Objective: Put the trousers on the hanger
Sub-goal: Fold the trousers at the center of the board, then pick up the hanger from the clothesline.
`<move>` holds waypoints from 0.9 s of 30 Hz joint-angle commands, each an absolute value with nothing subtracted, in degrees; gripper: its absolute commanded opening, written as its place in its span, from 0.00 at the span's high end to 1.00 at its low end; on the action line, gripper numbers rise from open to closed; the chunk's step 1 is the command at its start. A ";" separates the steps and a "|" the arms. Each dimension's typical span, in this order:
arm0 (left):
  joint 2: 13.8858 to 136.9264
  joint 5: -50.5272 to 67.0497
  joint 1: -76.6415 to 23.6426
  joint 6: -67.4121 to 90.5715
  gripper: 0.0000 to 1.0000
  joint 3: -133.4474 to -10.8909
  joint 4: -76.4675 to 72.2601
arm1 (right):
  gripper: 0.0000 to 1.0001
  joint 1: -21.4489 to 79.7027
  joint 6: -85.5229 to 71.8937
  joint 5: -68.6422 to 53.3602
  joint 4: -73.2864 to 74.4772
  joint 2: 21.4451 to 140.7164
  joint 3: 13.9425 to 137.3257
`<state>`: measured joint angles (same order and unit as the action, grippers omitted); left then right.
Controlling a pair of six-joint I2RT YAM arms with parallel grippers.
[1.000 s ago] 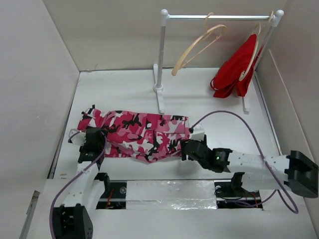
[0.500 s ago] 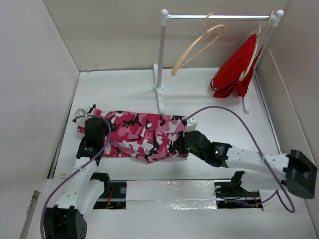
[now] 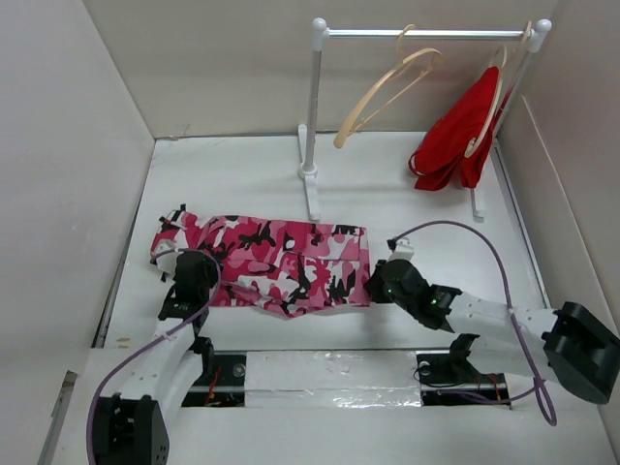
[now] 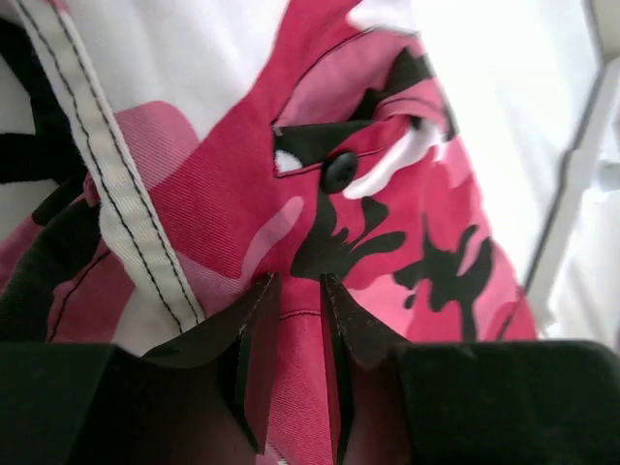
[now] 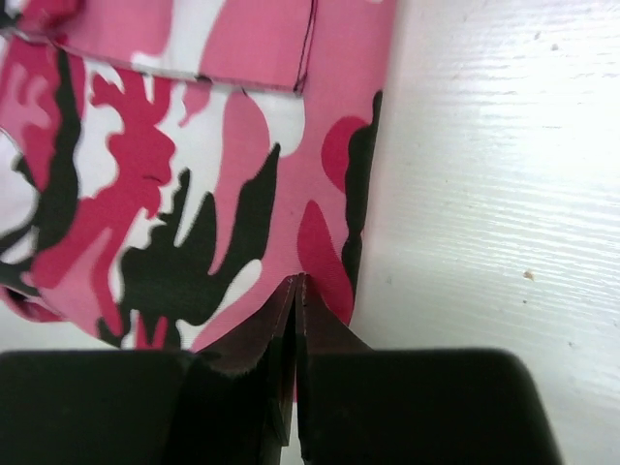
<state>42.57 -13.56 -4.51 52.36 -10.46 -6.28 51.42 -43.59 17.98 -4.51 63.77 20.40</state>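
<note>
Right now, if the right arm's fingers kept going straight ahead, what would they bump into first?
The trousers. The shut right fingers point at the camouflage cloth's edge, with their tips right against it. They may already be touching or pinching it, but depth is hard to judge.

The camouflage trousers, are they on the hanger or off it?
Off. The trousers lie spread on the table, while the hanger hangs bare on the rail.

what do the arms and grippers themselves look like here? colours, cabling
The left arm and right arm are white links with black joints and bases. A purple cable loops off each wrist back toward the base. The left gripper and right gripper are matte black, with tapered fingers.
</note>
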 commanded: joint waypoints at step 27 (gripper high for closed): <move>58.37 -23.74 -43.07 27.86 0.79 -33.31 -32.43 | 0.20 21.89 -35.49 -3.94 2.91 84.71 92.98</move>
<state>61.39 -18.92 -43.24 32.93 -35.22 -27.31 24.62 -30.06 3.84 5.82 81.38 88.99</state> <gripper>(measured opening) 0.209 0.801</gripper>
